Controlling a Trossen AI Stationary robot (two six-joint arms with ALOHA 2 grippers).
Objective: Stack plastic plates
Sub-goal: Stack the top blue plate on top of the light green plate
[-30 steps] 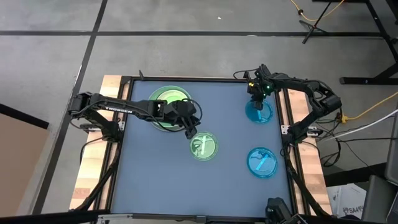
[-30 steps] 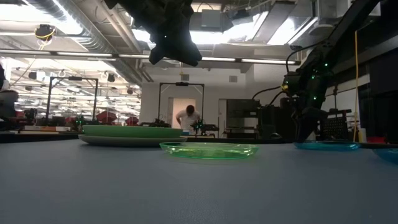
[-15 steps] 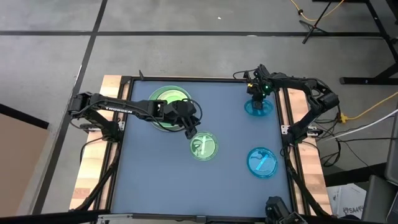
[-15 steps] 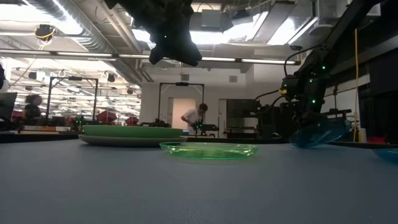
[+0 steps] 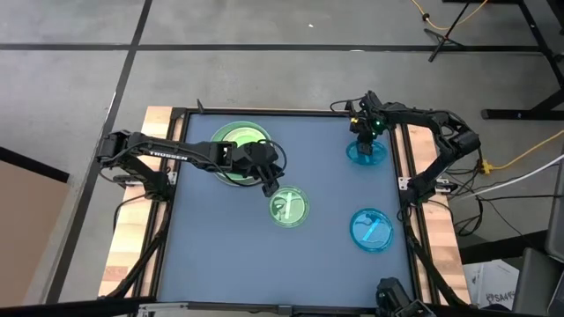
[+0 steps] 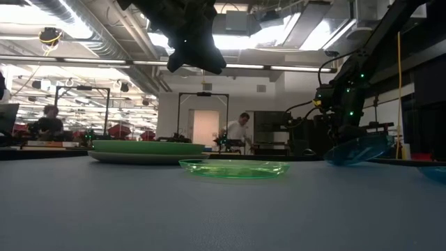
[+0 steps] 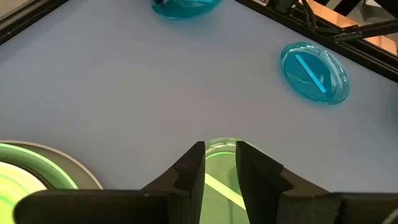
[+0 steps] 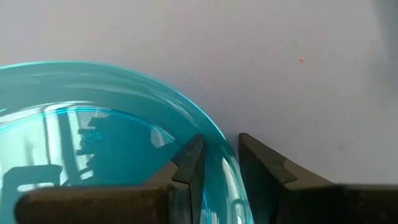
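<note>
**Right claw straddles cyan plate rim; left claw hangs over green plate**

Right claw (image 5: 363, 137): at the far right corner of the bench (image 5: 229, 255), fingers (image 8: 186, 168) narrow, astride but not yet gripping the rim of a small translucent cyan plate (image 5: 366, 152). Right wrist view shows one finger inside the rim, one outside. Low view shows this plate (image 6: 357, 149) tilted, its right edge raised off the surface.

Left claw (image 5: 268, 187): held above the bench near its middle, fingers (image 7: 191, 169) close together with a slim gap, gripping nothing. Just below and beyond it lies a small translucent green plate (image 5: 288, 207), flat on the bench; in the low view it (image 6: 235, 168) sits in front of the stack.

Stack: far left part of the bench, a large light green plate (image 5: 231, 134) sitting on a grey plate (image 6: 111, 158), whose rim shows beneath it in the low view. The left arm crosses over it, hiding much of its top.

Second small translucent cyan plate (image 5: 371, 230): flat near the right edge, well apart from the one at the right claw, nearer the front.

Background, low view: a person (image 6: 241, 132) by a doorway, another (image 6: 49, 120) at far left.
</note>
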